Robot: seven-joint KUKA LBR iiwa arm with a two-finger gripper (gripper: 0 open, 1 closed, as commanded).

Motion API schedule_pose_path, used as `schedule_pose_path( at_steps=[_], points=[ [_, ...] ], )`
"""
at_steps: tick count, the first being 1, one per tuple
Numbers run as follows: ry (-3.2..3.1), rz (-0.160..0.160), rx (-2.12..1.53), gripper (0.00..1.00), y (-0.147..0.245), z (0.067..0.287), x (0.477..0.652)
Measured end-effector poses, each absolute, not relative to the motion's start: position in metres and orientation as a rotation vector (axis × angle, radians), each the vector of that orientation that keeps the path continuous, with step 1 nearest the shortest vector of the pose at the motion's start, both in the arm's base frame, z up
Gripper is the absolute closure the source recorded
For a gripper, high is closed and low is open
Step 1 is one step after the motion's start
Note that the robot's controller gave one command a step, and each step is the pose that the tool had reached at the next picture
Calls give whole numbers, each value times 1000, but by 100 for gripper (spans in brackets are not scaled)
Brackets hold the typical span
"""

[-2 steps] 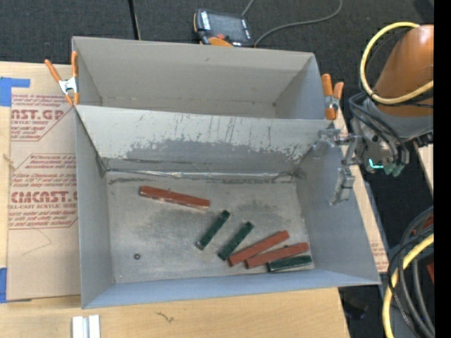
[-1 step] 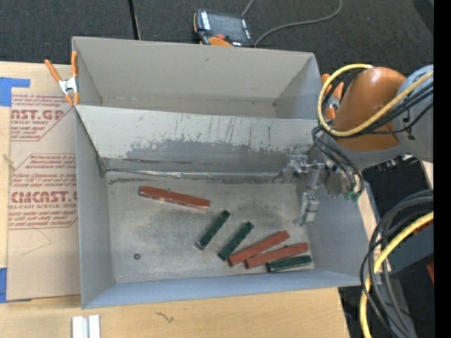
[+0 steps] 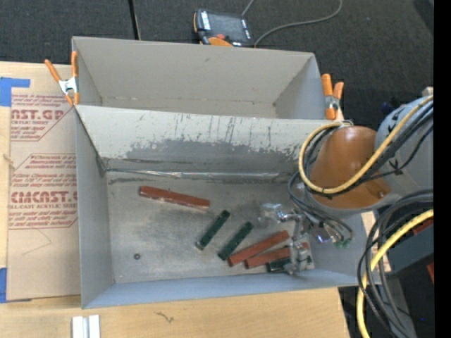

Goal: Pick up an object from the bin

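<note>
Near front right corner of bin [image 3: 155, 255], gripper [image 3: 299, 253] low at floor; how wide it stands, or whether it has hold of anything, cannot tell. Right end of reddish-brown bar [image 3: 262, 247] just at gripper. Shorter brown bar [image 3: 271, 260] close alongside, nearer front wall. Dark green bar [image 3: 236, 240] just left. Risk: neighbours crowd grasp, so two bars caught, or one pivots out; front wall close. Reddish-brown bar flat, long axis diagonal, front-left to back-right.

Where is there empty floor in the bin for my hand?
The left half is almost bare, below the long brown stick and left of the two green sticks. The lower right is crowded: brown sticks bunch by the jaws.
</note>
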State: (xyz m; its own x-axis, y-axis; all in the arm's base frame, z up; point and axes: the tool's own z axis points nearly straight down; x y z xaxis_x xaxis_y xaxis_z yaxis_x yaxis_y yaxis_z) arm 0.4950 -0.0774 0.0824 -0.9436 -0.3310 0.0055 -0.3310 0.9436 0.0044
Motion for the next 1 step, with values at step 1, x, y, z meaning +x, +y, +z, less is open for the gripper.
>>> schedule_pose_path(
  at_steps=[1],
  points=[
    [-3095, -1, 525, 100, -79, 85, 497]
  ],
)
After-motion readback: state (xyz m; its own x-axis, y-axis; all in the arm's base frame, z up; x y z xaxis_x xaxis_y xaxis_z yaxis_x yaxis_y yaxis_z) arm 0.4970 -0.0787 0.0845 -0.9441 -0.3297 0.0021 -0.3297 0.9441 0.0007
